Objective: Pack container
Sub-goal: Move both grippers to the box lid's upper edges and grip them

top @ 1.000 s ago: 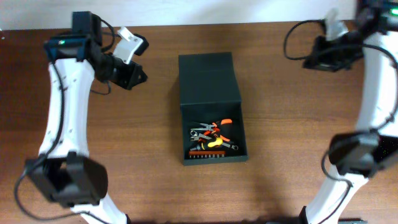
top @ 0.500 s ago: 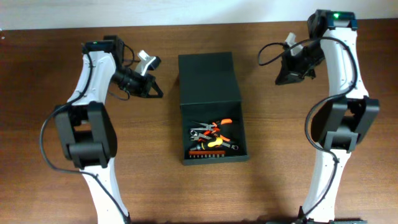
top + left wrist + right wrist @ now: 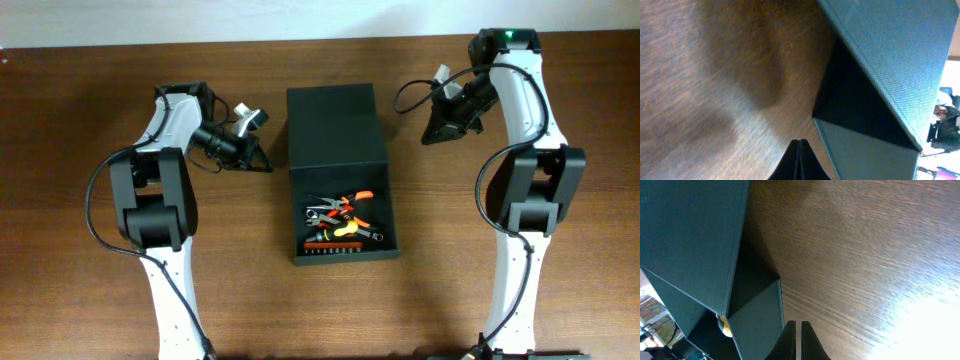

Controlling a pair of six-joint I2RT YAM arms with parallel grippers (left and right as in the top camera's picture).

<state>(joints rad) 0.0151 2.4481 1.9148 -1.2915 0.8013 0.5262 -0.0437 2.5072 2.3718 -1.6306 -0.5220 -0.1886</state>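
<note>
The dark green-black container [image 3: 340, 258] stands at the table's middle, its flap lid [image 3: 334, 125] raised at the back over the open box. Orange-handled hand tools [image 3: 340, 222] lie inside. My left gripper [image 3: 262, 163] is shut and empty, low over the wood just left of the lid; its wrist view shows the lid [image 3: 900, 60] and box wall [image 3: 865, 155] close ahead of the fingertips [image 3: 799, 145]. My right gripper [image 3: 428, 137] is shut and empty, right of the lid; its wrist view shows the fingertips [image 3: 795, 326] beside the box wall [image 3: 757, 325] and lid [image 3: 690, 235].
The brown wooden table [image 3: 480, 290] spreads around the box. Both arms reach in from the front edge and bend inward toward the lid from either side. A pale wall runs along the table's back edge.
Both arms have swung inward from the far corners. The left gripper has moved right toward the lid's left side, the right gripper left toward its right side. The container has not moved.
</note>
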